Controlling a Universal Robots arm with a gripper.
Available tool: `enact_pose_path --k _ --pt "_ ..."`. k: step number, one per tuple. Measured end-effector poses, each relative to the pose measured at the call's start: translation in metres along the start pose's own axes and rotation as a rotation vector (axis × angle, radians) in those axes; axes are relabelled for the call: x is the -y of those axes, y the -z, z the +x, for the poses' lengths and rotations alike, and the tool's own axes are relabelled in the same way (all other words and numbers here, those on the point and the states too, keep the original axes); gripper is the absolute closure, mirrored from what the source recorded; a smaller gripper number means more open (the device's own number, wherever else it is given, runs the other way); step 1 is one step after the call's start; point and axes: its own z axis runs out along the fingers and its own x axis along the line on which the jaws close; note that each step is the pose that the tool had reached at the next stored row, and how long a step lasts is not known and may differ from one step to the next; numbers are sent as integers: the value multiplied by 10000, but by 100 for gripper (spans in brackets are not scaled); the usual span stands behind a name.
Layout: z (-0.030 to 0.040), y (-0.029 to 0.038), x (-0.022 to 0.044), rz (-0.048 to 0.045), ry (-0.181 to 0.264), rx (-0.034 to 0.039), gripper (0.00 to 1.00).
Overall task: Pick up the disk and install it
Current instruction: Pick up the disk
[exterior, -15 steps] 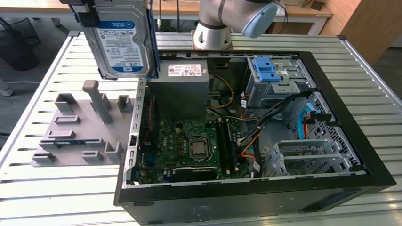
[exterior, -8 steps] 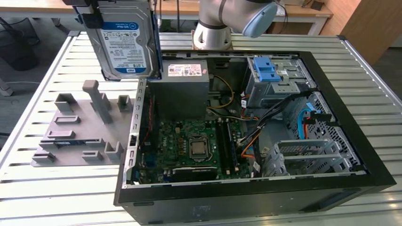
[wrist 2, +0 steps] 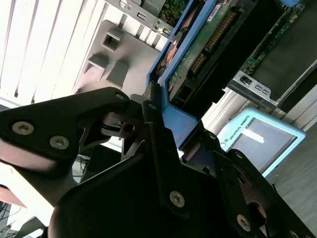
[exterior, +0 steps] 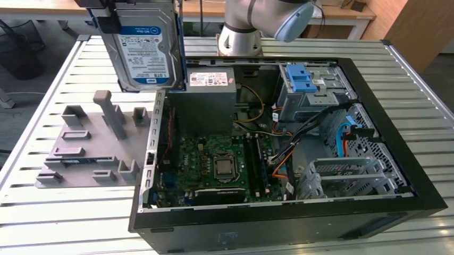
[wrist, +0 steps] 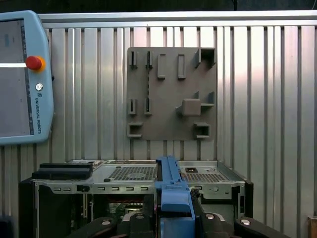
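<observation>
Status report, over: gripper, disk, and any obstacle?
Gripper shut on disk. Disk upright in the air, not yet installed. Case wall near its lower edge.

Silver-grey arm point(exterior: 240, 24), pale blue joint cap point(exterior: 294, 22); black end effector point(wrist 2: 156, 119), silver screws point(wrist 2: 177, 199).

Raised end effector point(wrist 2: 161, 121) clamps the disk point(exterior: 146, 50).

The disk point(exterior: 145, 53) is silvery metal framed in blue plastic. The table point(exterior: 64, 212) is ribbed metal, the holder plate point(exterior: 99, 151) seemingly matt plastic.
</observation>
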Motion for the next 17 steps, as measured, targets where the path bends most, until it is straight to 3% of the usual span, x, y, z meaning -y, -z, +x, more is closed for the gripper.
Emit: enact_pose_path --k 17 --pt "51 -4 197 -2 0 0 63"
